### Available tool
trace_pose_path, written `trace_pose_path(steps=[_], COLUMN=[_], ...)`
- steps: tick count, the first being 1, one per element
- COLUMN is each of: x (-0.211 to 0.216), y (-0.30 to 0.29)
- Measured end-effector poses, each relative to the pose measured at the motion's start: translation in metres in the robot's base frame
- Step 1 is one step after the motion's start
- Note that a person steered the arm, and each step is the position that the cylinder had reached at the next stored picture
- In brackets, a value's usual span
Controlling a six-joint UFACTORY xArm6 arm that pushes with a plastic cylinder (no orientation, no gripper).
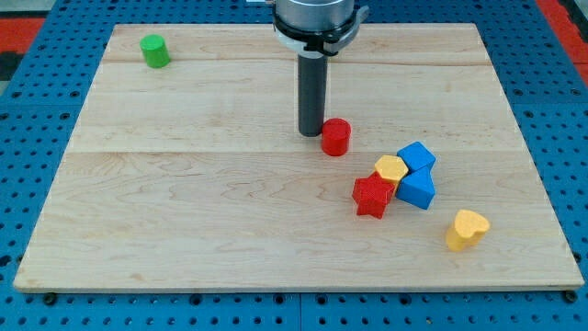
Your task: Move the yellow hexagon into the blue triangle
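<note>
The bench (184,202) is a light wooden board resting on a blue perforated surface. The arm carries no grasping end effector; it ends in a straight dark rod, so nothing is grasped or clenched. My tip (310,134) stands on the bench slightly toward the far edge from centre, just beside the red cylinder (335,137), which lies at the tip's right side in the view; whether the two touch cannot be determined.

The yellow hexagon (390,169) sits toward the right edge of the bench, inside a tight cluster. It touches the blue triangle (418,188) on its right, toward the near edge. The blue cube (417,154) lies just behind both, toward the far edge. The red star (372,196) touches the hexagon on its near-left side.

The yellow heart (467,229) lies apart from the cluster, near the bench's near right corner. The green cylinder (154,51) stands alone near the far left corner, well apart from all other blocks.
</note>
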State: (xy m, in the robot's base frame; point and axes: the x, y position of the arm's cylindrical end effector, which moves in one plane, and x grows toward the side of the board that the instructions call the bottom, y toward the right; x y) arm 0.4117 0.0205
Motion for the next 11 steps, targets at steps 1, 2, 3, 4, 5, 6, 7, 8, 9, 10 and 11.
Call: trace_pose_path(steps=[1,2,3,4,5,6,7,8,9,10,11], x=[0.04,0.052,0.049,0.023,0.016,0.017,0.028,0.033,0.034,0.034,0.034], y=[0.004,0.023,-0.016,-0.045,-0.077,-0.077,-0.077,-0.077,-0.077,-0.07,-0.013])
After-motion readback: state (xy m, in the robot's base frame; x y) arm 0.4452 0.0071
